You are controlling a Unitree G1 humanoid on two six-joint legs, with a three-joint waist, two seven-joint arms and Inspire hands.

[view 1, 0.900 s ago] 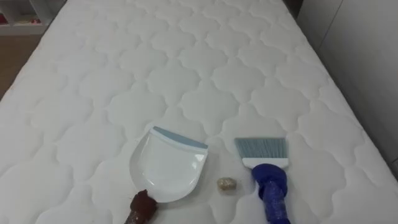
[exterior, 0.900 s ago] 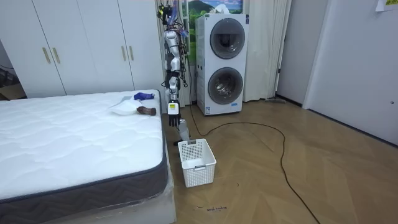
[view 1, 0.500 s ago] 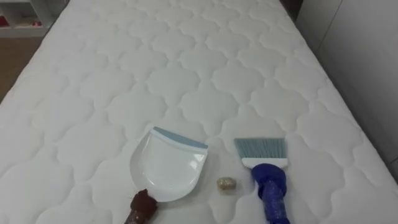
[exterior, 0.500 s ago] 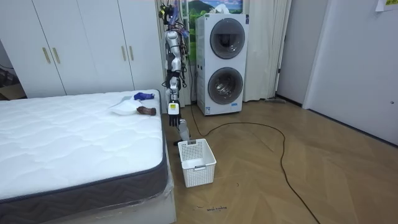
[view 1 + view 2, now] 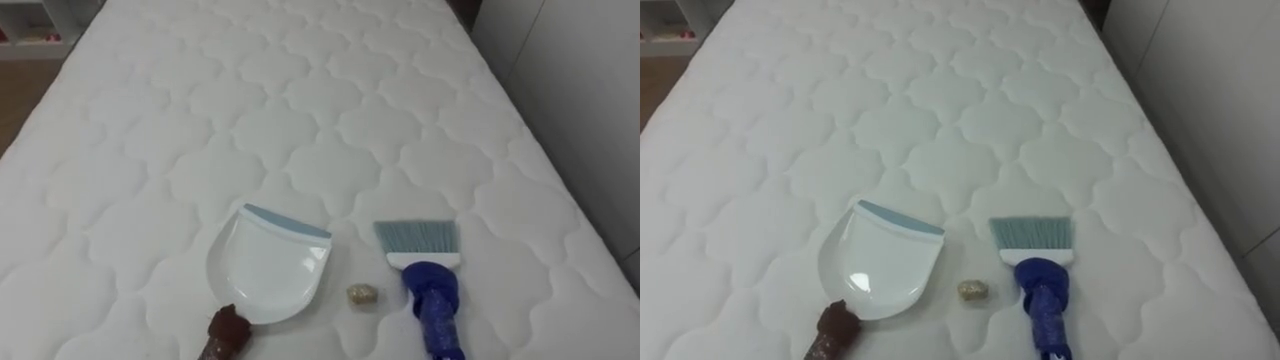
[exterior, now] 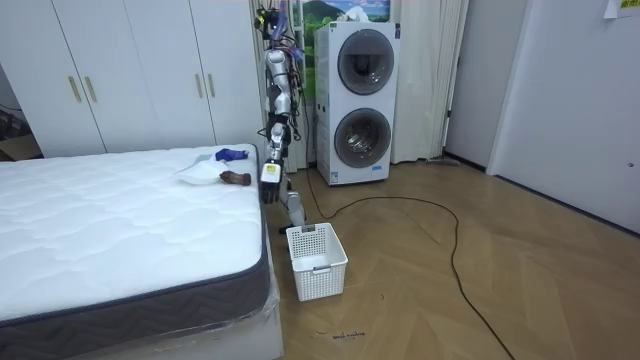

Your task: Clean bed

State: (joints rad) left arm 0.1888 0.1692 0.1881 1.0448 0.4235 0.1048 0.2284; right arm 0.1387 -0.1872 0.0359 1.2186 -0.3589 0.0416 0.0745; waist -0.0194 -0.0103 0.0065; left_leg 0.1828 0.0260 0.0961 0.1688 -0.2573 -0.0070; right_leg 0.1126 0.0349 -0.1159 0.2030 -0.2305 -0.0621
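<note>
A white dustpan [image 5: 268, 270] with a brown handle lies on the white quilted mattress [image 5: 300, 100], near its close edge. To its right lies a blue hand brush [image 5: 425, 275], its pale bristles pointing away from me. A small beige crumb [image 5: 362, 294] sits on the mattress between the two, touching neither. In the room view I stand at the bed's end by the dustpan [image 6: 200, 175] and the brush [image 6: 232, 154]. My left hand [image 6: 269, 187] hangs beside the mattress edge, apart from both tools.
A white laundry basket [image 6: 316, 260] stands on the wood floor close to the bed's corner. Stacked washing machines [image 6: 360, 100] are behind me and white wardrobes [image 6: 130, 70] line the far wall. A white wall [image 5: 590, 110] runs along the mattress's right side.
In the room view my left hand has swung a little toward the bed. The eye view has shifted slightly; dustpan, brush and crumb lie where they were.
</note>
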